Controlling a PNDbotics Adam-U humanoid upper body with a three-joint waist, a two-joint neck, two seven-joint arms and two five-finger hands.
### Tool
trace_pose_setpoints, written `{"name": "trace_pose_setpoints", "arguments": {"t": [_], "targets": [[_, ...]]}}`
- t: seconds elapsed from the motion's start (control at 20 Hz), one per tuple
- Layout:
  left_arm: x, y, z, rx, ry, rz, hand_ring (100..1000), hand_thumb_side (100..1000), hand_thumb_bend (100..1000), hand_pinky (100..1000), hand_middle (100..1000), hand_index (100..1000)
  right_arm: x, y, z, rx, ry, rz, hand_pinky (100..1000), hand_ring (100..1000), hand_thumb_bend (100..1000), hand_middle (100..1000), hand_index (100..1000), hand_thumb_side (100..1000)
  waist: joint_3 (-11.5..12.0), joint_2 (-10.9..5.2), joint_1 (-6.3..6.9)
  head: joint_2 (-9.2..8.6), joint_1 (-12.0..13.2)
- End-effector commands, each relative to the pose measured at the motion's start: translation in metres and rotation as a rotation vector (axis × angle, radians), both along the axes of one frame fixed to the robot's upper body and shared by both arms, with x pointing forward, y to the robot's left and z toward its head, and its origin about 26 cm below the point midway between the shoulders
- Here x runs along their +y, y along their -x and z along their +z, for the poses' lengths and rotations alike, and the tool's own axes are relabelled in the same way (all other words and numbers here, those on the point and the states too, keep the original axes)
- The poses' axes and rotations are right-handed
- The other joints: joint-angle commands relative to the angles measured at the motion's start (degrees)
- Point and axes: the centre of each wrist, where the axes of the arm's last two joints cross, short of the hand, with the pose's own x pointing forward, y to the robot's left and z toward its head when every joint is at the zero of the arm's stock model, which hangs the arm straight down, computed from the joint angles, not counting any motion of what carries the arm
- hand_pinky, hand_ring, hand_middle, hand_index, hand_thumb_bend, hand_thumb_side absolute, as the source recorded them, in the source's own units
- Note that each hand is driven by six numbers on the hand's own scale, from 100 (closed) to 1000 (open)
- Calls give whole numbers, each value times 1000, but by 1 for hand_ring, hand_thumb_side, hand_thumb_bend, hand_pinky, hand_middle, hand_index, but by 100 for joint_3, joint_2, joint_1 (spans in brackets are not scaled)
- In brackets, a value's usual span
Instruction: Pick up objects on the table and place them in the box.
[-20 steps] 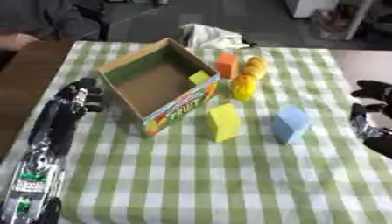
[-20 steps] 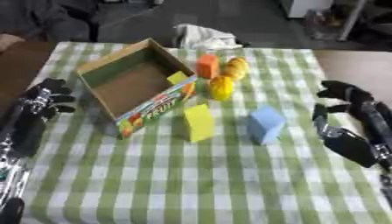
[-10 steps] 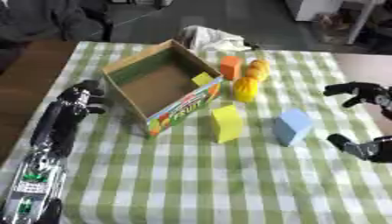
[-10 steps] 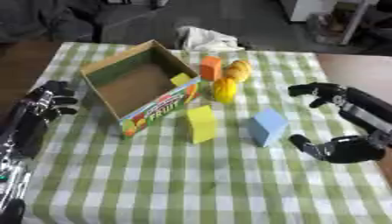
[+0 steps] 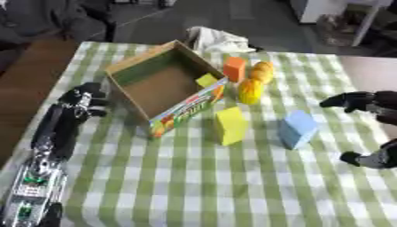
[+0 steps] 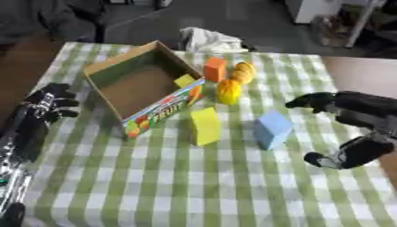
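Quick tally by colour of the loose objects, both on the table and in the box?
Yellow: 4 (yellow block on the table, small yellow block in the box, two yellow rounded objects)
Orange: 1 (orange block)
Blue: 1 (blue block)
Total: 6

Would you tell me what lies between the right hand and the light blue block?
Only bare checked tablecloth: the right eye view shows the right hand apart from the light blue block, nothing between them.
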Motion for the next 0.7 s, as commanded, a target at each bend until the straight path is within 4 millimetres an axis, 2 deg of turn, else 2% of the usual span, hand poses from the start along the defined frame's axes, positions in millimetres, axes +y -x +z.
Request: {"name": "trace_pose_setpoints", "arguments": {"t": [0.05,0.2,0.7], "targets": [[3,0,6,-17,-28,-8,687,698,167,647,633,779,-11,-8,10,-39,83,-15,889,1000,437,944,1000,226,8,-70,-4,27,-21],[3,0,6,-15,-29,-9,687,698,166,647,633,779,-12,-17,9,-48,116,-19,950,1000,449,952,1000,224,18,-78,-4,27,-24],[2,1,4,-9,-26,-13,687,699,166,647,632,778,-2,-45,-4,-50,174,-4,968,1000,457,955,1000,230,30,-101,23,27,-51]]}}
